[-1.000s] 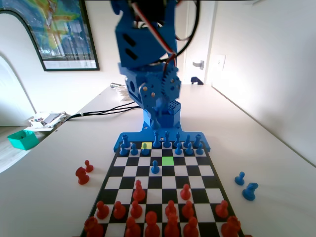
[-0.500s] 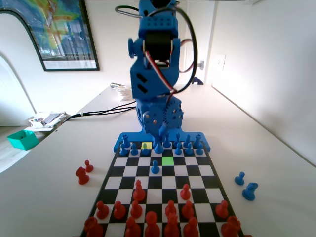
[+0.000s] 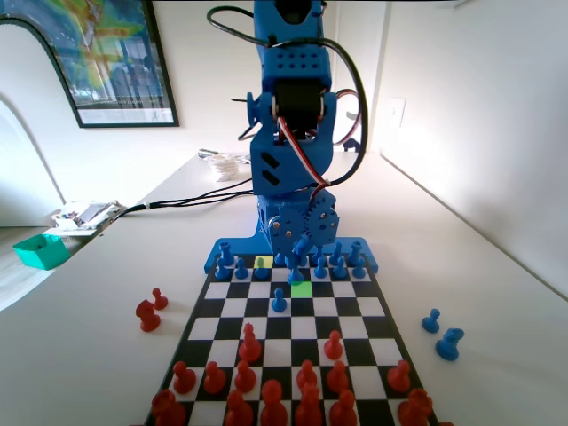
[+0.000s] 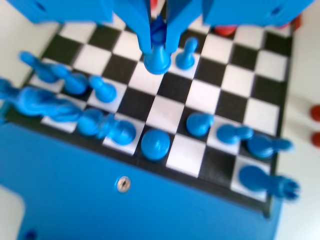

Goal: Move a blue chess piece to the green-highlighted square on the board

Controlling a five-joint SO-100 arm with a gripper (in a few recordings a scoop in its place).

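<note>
In the fixed view my gripper [image 3: 297, 259] hangs low over the far end of the board [image 3: 355, 328], shut on the blue chess piece [image 3: 295, 276]. The piece's base sits at the far edge of the green-highlighted square [image 3: 303, 289]; whether it touches the board I cannot tell. In the wrist view the two jaws of the gripper [image 4: 158, 40] close around the slim neck of the blue chess piece [image 4: 157, 61], whose round base is over a white square of the board [image 4: 165, 112]. A blue pawn [image 4: 186, 54] stands just right of it.
A yellow square [image 3: 264, 261] lies left of the gripper among the blue back rows [image 3: 337, 262]. A lone blue pawn [image 3: 279, 302] stands in front of the green square. Red pieces [image 3: 266, 390] crowd the near end. Taken pieces lie off-board, red [image 3: 148, 312] and blue [image 3: 441, 335].
The arm has unfolded upward and its gripper has come down, from above the back rows to the green square's far edge.
</note>
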